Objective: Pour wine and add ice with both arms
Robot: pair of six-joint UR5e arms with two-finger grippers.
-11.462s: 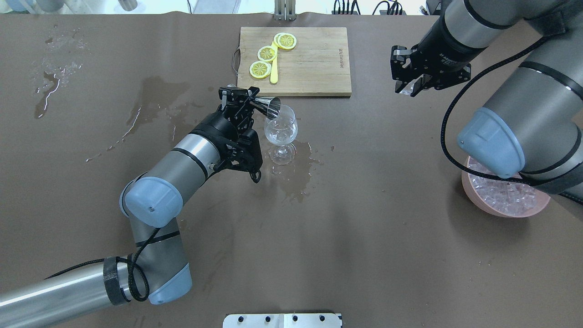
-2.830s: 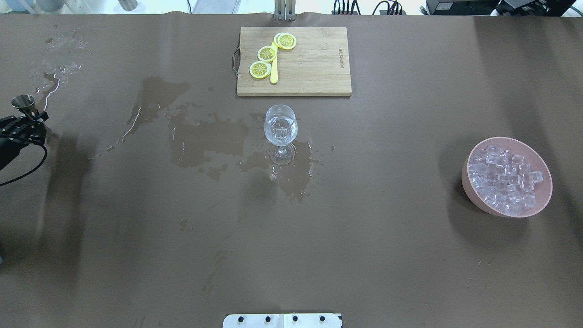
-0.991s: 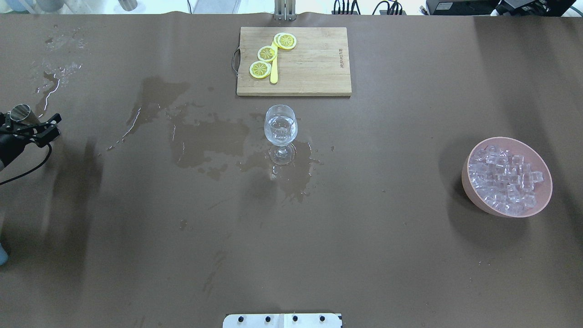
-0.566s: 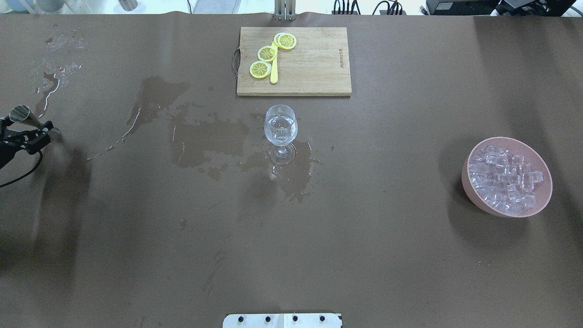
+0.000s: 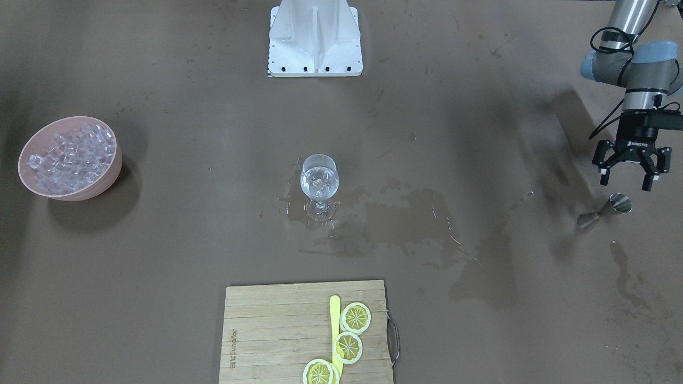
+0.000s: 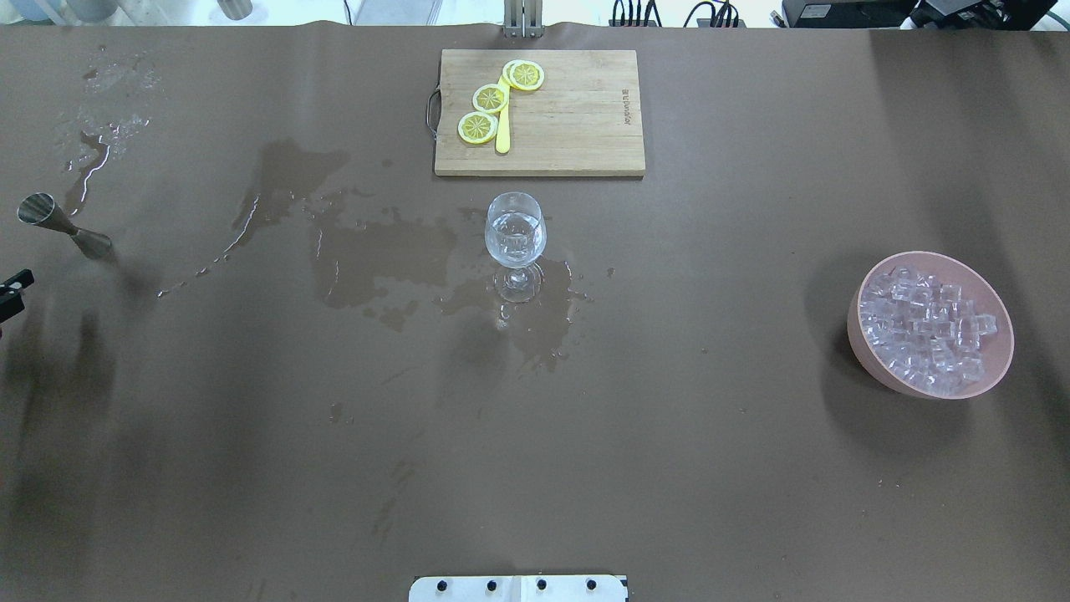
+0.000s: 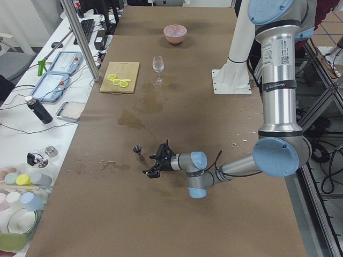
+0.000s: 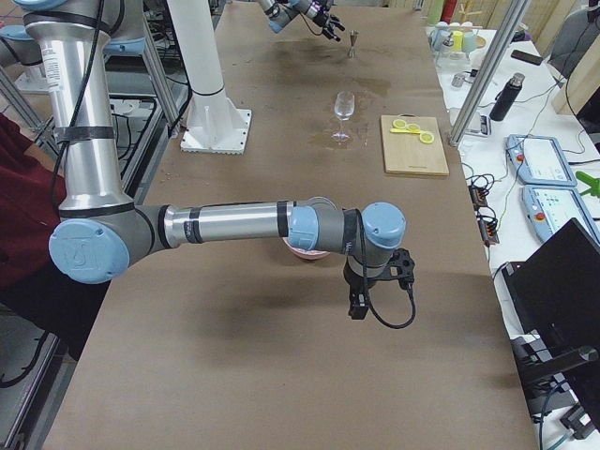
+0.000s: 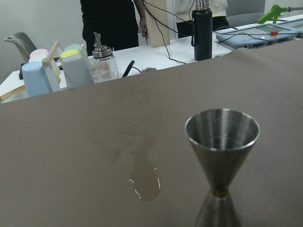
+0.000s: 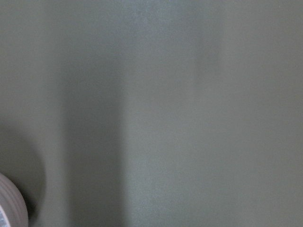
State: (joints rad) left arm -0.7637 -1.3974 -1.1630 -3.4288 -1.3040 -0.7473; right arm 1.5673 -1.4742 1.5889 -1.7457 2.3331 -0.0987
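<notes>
The left gripper (image 5: 625,180) is hanging with its jaws spread wide and empty, close to the steel jigger (image 5: 605,211) but not touching it. The jigger is standing upright near the left end of the table (image 5: 480,80). The overhead view is cutting the gripper down to a sliver at the frame's edge.

The right gripper (image 8: 379,277) is hovering low near the pink bowl (image 5: 109,176). It is showing only from the side, with its jaws standing open.

The wine (image 5: 319,184) is sitting in the wine glass (image 5: 319,212) mid-table, on a wet patch (image 5: 405,218), with broad open table around. The ice (image 5: 66,157) is filling the bowl. A cutting board (image 5: 267,330) is carrying lemon slices (image 5: 355,318).
</notes>
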